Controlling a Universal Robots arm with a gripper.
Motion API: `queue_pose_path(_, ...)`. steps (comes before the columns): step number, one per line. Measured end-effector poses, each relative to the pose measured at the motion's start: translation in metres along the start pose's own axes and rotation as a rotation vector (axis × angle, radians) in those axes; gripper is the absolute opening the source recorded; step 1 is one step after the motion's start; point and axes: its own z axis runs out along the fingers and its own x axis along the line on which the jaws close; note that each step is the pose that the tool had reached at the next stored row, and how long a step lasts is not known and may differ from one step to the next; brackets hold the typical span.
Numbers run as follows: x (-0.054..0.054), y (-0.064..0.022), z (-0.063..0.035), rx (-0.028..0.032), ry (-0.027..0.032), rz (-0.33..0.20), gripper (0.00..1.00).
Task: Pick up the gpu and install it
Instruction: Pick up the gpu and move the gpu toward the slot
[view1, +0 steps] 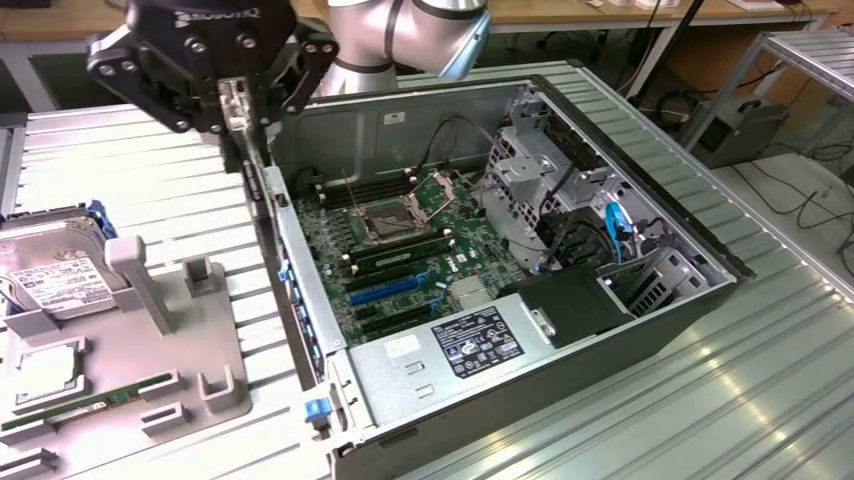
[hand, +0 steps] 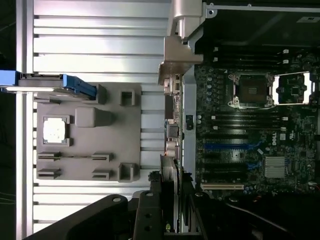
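Observation:
My gripper (view1: 235, 112) hangs at the upper part of the exterior view's left, shut on the gpu (view1: 250, 165). The card hangs down edge-on, just above the left wall of the open computer case (view1: 300, 330). In the wrist view the gpu (hand: 172, 125) runs as a thin strip out from my gripper (hand: 172, 197). It lines up with the case wall, beside the motherboard (hand: 250, 140) with its blue slots (hand: 230, 146).
A grey parts fixture (view1: 147, 350) lies to the exterior view's left of the case. It holds a hard drive (view1: 54, 270), a CPU (view1: 47, 365) and a RAM stick (view1: 94, 400). A power supply (view1: 454, 350) and drive cage (view1: 534, 170) crowd the case.

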Motion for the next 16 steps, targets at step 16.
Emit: queue_pose_path(16, -0.099, -0.0013, 0.0218, -0.0017, 0.0037, -0.001, 0.26)
